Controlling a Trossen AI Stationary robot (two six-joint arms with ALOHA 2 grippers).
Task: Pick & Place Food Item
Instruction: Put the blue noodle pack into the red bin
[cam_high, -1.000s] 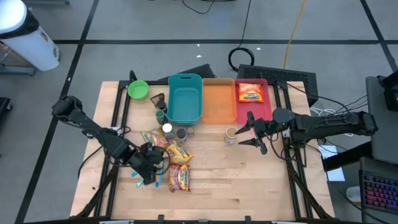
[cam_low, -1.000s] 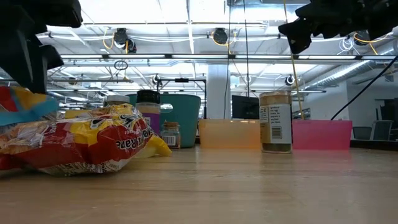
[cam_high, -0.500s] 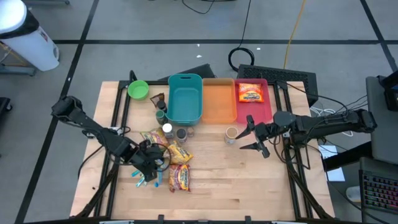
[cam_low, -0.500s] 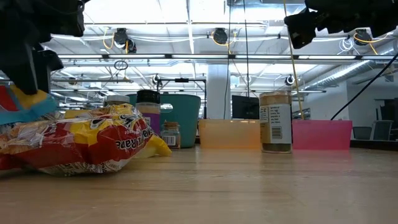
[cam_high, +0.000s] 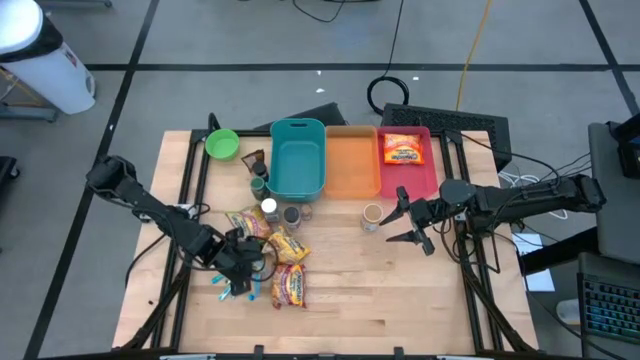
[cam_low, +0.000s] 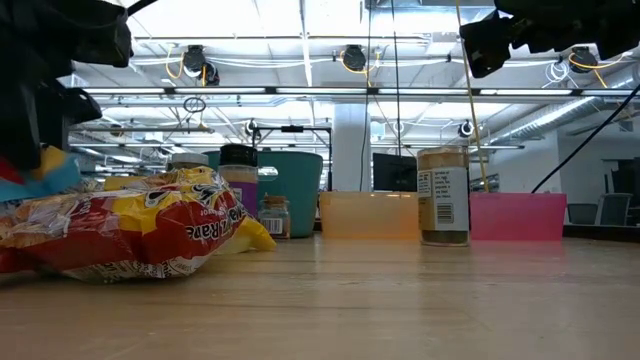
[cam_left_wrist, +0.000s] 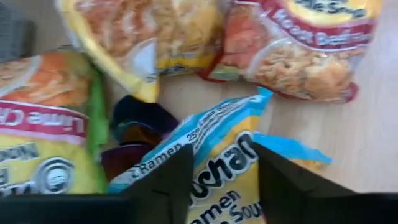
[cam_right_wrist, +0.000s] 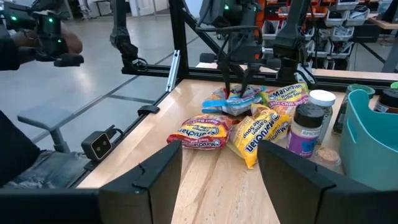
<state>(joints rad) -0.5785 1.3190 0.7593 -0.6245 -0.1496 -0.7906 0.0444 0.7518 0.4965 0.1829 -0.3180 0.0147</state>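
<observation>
**Left gripper reaches for a blue ramen packet**

The left gripper has its jaws open over a blue-edged ramen packet, among other packets on the table. The right gripper hangs with jaws spread wide and empty, just beside a spice jar.

Left gripper moved down slightly over blue ramen packet (right arm unchanged).

Grey floor crossed by dark lines surrounds the wooden counter. Beyond the counter, a white column rises under ceiling light strips and coiled black cable.
</observation>
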